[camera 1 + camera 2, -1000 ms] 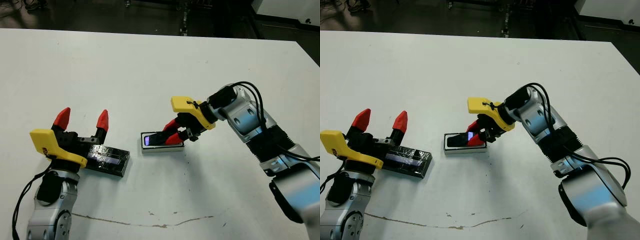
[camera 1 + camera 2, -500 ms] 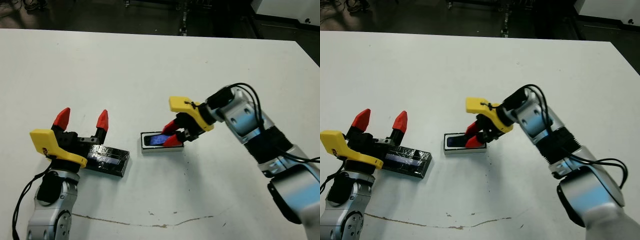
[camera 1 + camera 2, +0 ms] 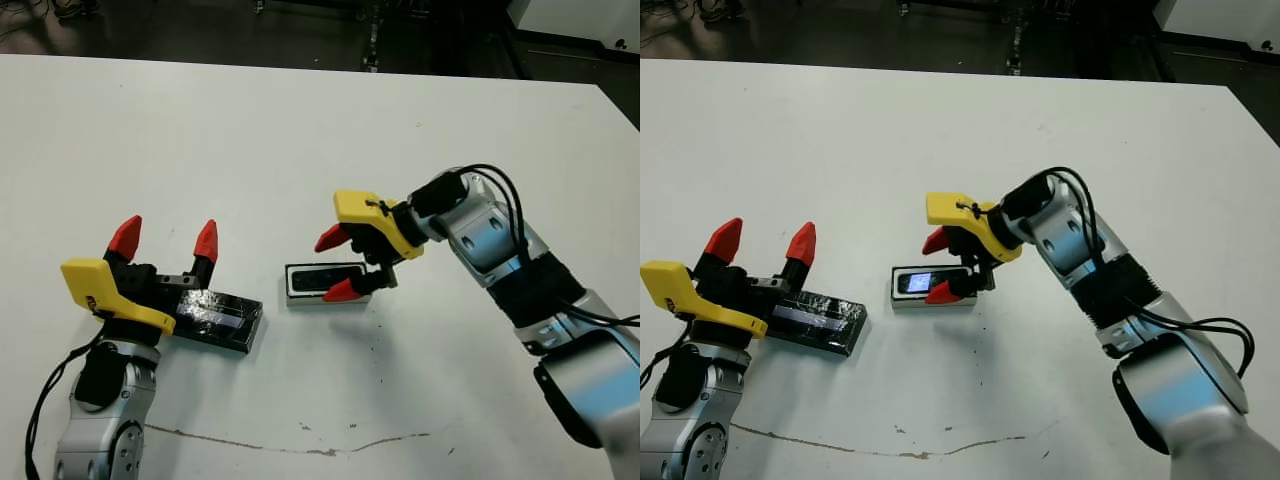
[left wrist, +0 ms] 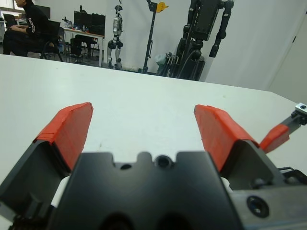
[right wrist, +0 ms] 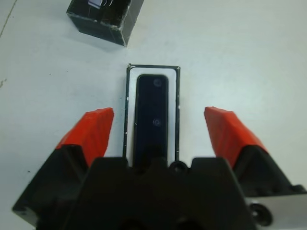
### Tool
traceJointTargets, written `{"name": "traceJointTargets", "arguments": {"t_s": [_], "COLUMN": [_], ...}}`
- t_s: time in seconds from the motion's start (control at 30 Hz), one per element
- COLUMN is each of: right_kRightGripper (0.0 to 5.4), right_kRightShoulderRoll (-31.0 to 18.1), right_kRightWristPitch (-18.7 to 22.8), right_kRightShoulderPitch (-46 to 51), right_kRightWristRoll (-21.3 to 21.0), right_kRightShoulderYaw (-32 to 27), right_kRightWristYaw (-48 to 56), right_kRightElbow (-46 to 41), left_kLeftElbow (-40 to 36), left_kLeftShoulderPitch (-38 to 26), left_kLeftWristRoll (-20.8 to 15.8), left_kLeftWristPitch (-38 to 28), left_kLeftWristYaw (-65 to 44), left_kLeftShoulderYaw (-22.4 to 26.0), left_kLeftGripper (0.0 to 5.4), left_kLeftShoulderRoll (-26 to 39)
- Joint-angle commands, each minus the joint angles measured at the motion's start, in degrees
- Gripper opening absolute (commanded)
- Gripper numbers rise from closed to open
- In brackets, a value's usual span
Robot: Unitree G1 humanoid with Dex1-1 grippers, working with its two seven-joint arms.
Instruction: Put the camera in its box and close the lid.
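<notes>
camera (image 5: pixel 151 115) in box (image 5: pixel 129 91), white table (image 3: pixel 300 130), dark floor beyond.

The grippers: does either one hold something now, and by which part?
Nothing is held. The right gripper is open over the box, with the camera lying inside. The left gripper is open beside the lid.

Glossy camera (image 5: pixel 151 117), crinkly glossy lid (image 3: pixel 215 321)
</notes>
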Motion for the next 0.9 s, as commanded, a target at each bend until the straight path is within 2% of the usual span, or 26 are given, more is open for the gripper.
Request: {"name": "traceJointTargets", "arguments": {"t_s": [0.03,0.23,0.4,0.53,0.63,0.67,0.7,0.8,0.9], "right_kRightGripper": [5.39,5.39,5.39,5.39,5.25,5.17,5.04,4.57,4.04], "right_kRightShoulderRoll": [-1.4,-2.6,-4.8,-5.0,-2.4,-1.5,-0.3,2.9,5.3], "right_kRightWristPitch": [-1.8,-1.1,8.8,17.1,21.4,21.3,19.5,13.2,6.5], "right_kRightShoulderPitch": [0.1,0.2,1.2,7.7,14.6,17.0,20.1,28.7,35.1], "right_kRightWristRoll": [0.3,3.3,9.1,13.9,15.8,15.8,15.1,12.4,10.7], "right_kRightShoulderYaw": [-1.8,-7.7,-14.5,-22.0,-27.2,-28.3,-29.2,-29.7,-28.8], "right_kRightWristYaw": [-0.8,-2.1,-4.5,-13.7,-24.1,-27.6,-31.1,-40.4,-46.1], "right_kRightElbow": [0.4,-1.6,-9.5,-21.9,-32.1,-35.0,-37.4,-42.2,-42.6], "left_kLeftElbow": [-0.3,0.1,-0.3,-0.2,-0.4,-0.4,-0.5,-0.2,-0.2], "left_kLeftShoulderPitch": [0.6,0.6,0.6,0.4,0.4,0.3,0.4,0.2,0.1], "left_kLeftWristRoll": [0.7,1.5,0.6,0.2,0.1,0.0,0.0,0.2,0.2], "left_kLeftWristPitch": [0.3,-0.4,0.5,0.5,0.7,0.7,0.8,0.6,0.7], "left_kLeftWristYaw": [0.4,0.4,0.4,0.2,0.4,0.5,0.5,0.4,0.4], "left_kLeftShoulderYaw": [-0.1,-0.1,0.0,-0.1,-0.2,-0.2,-0.2,-0.3,-0.4], "left_kLeftGripper": [5.4,5.4,5.4,5.4,5.4,5.4,5.4,5.4,5.4], "left_kLeftShoulderRoll": [0.2,0.2,0.0,0.1,0.1,0.1,0.2,0.3,0.3]}}
